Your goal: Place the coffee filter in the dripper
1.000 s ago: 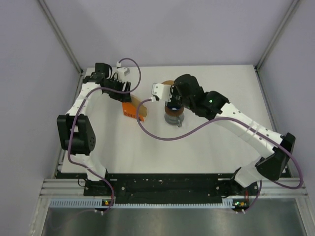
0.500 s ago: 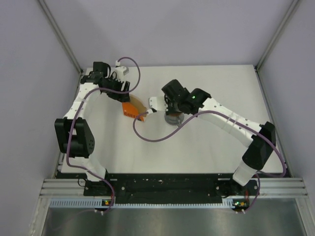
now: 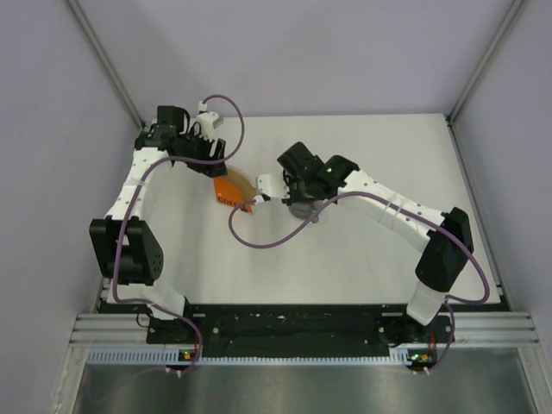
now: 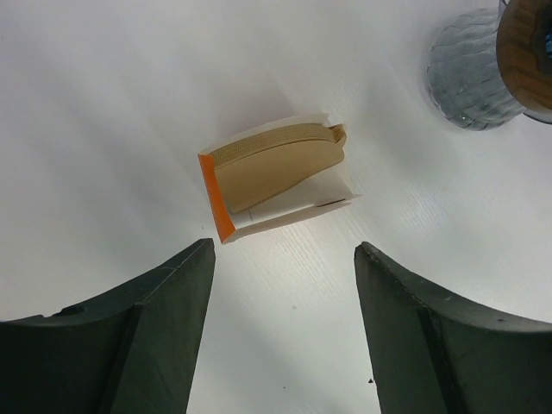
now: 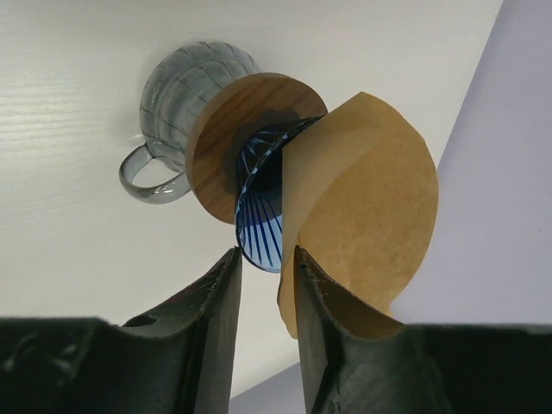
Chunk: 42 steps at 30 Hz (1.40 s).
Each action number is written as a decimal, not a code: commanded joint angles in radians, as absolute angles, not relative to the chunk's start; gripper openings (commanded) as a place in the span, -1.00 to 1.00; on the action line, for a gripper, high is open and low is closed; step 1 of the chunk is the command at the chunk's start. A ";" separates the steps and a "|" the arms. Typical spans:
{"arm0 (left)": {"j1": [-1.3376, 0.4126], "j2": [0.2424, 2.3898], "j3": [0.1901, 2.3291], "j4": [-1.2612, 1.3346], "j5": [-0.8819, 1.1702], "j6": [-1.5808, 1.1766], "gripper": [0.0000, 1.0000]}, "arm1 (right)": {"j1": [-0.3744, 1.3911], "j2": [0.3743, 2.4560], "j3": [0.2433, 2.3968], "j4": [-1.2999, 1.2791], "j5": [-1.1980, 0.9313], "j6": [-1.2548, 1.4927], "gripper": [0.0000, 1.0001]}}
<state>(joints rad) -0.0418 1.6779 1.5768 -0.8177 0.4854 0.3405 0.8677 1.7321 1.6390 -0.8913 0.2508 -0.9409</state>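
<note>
In the right wrist view the tan paper coffee filter [image 5: 371, 198] sits tilted in the dripper [image 5: 226, 147], a brown wooden ring with a blue ribbed cone. Much of the filter sticks out past the rim. The dripper rests on a clear grey cup [image 5: 185, 86]. My right gripper [image 5: 266, 253] is just short of the cone with its jaws a little apart; the filter's near edge shows in the gap between the two fingers. In the top view my right gripper [image 3: 293, 185] covers the dripper and filter. My left gripper [image 4: 285, 250] is open and empty above the table, near the orange pack.
An orange pack [image 4: 276, 177] of tan filters lies on its side on the white table, left of the cup [image 4: 470, 82]; it also shows in the top view [image 3: 231, 194]. A purple cable [image 3: 259, 241] loops over the table in front of it.
My right arm has brought its gripper down over the cup and dripper. My left arm has risen slightly near the orange pack.
</note>
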 commanded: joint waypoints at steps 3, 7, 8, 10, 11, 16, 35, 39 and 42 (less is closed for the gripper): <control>-0.037 1.620 1.612 -0.816 0.535 0.353 0.43 | 0.867 1.672 1.712 -0.897 0.123 -0.913 -0.10; -0.037 1.611 1.614 -0.816 0.554 0.354 0.46 | 0.867 1.622 1.727 -0.897 0.010 -0.882 0.11; -0.037 1.609 1.614 -0.819 0.554 0.353 0.46 | 0.867 1.612 1.736 -0.897 -0.026 -0.868 0.17; -0.037 1.605 1.618 -0.822 0.558 0.354 0.47 | 0.864 1.602 1.770 -0.894 -0.066 -0.815 0.23; -0.037 1.602 1.620 -0.824 0.560 0.353 0.47 | 0.856 1.601 1.791 -0.888 -0.080 -0.766 0.22; -0.037 1.582 1.629 -0.819 0.580 0.325 0.47 | 0.718 1.623 1.896 -0.839 -0.228 -0.453 -0.84; -0.071 1.559 1.615 -0.695 0.661 -0.151 0.44 | 0.653 1.819 1.844 -0.815 -0.014 -0.232 -1.00; -0.089 1.558 1.574 -0.617 0.675 -0.299 0.43 | 0.653 1.881 1.850 -0.815 -0.018 -0.216 -1.00; -0.127 1.574 1.568 -0.607 0.661 -0.322 0.43 | 0.653 1.916 1.853 -0.815 -0.026 -0.204 -1.00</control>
<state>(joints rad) -0.0856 1.5951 1.5814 -0.6983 0.6434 -0.2024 0.6533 1.8812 1.8389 -0.8326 -0.0299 -0.2382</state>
